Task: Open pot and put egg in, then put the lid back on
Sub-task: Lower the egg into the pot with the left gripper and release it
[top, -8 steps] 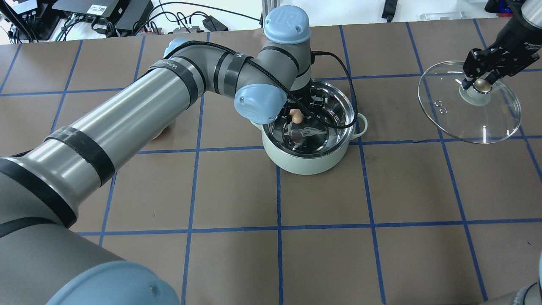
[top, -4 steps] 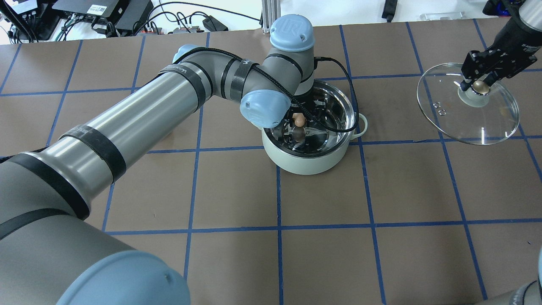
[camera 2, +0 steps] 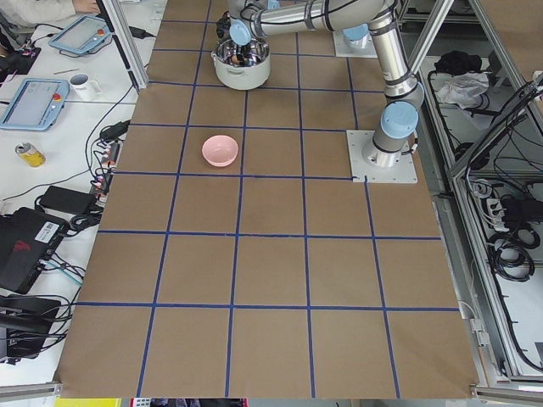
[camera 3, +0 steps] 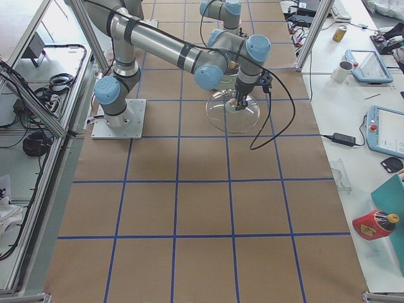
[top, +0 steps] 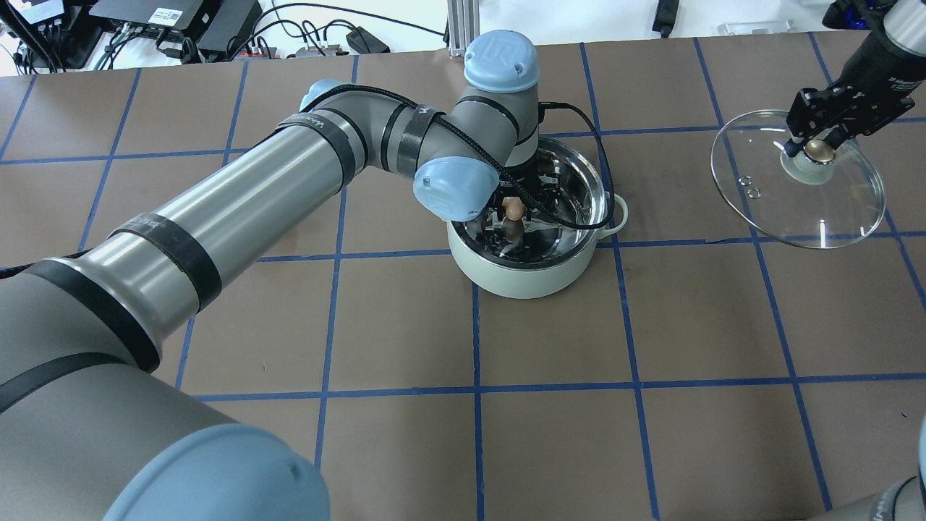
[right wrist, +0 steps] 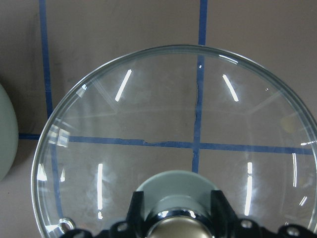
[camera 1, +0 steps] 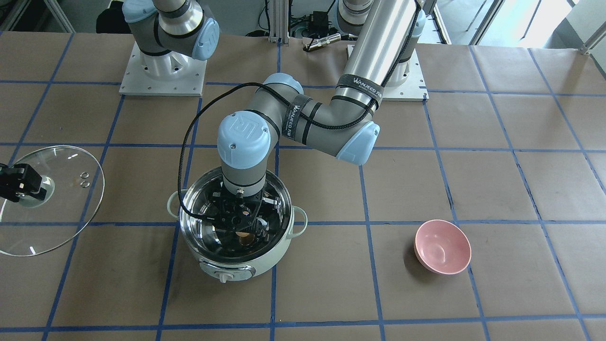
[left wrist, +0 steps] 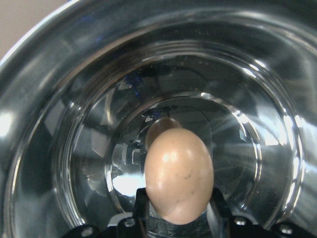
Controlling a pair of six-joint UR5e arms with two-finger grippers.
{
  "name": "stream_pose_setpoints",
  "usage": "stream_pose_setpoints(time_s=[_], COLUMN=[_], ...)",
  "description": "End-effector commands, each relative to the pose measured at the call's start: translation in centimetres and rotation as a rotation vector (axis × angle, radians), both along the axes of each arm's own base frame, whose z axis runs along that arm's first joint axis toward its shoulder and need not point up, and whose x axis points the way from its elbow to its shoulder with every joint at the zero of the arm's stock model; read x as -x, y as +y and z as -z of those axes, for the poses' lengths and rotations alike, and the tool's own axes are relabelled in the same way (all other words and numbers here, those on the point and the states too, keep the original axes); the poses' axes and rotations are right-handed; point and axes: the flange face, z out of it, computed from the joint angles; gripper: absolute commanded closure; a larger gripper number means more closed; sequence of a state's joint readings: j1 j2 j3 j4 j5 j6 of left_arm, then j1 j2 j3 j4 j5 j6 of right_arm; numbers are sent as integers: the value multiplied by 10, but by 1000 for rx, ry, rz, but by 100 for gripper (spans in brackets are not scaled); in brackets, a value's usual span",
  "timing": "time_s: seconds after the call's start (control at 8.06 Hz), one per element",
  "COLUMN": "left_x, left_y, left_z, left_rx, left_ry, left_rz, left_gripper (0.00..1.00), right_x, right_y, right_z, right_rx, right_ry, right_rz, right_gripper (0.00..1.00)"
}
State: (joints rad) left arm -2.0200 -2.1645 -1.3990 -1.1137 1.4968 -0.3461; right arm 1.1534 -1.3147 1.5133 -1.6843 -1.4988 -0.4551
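The mint-green pot (top: 532,278) stands open mid-table, also in the front view (camera 1: 265,258). My left gripper (top: 513,211) reaches down inside it, shut on the tan egg (left wrist: 179,174), which hangs above the shiny steel bottom; the egg shows in the overhead view (top: 514,208) and faintly in the front view (camera 1: 243,235). My right gripper (top: 816,148) is shut on the gold knob of the glass lid (top: 839,210) and holds the lid tilted in the air far to the right of the pot. The lid fills the right wrist view (right wrist: 173,129) and shows in the front view (camera 1: 61,203).
A pink bowl (camera 1: 442,246) sits on the table on my left side, apart from the pot. The brown table has a blue tape grid. Cables and electronics (top: 173,25) lie beyond the far edge. The left arm's cable loops over the pot rim.
My left gripper has sunk a little deeper into the pot with the egg. The right gripper has held the lid almost still.
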Motion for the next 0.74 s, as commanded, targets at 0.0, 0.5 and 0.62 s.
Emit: stream_pose_setpoints(time_s=[0.0,0.5,0.62], left_x=[6,1,-3], left_y=[6,13,20], left_z=[1,-45,-74], left_rx=[-18,40,65], left_ry=[25,38,46], left_rz=[-1,5,16], left_gripper=[6,0,0], right_x=[1,2,-1], right_y=[-2,-4,-5], right_z=[4,1,-2], right_rx=[-2,23,30], right_ry=[-1,16,26], right_rz=[-1,13,8], right_gripper=[100,100,100])
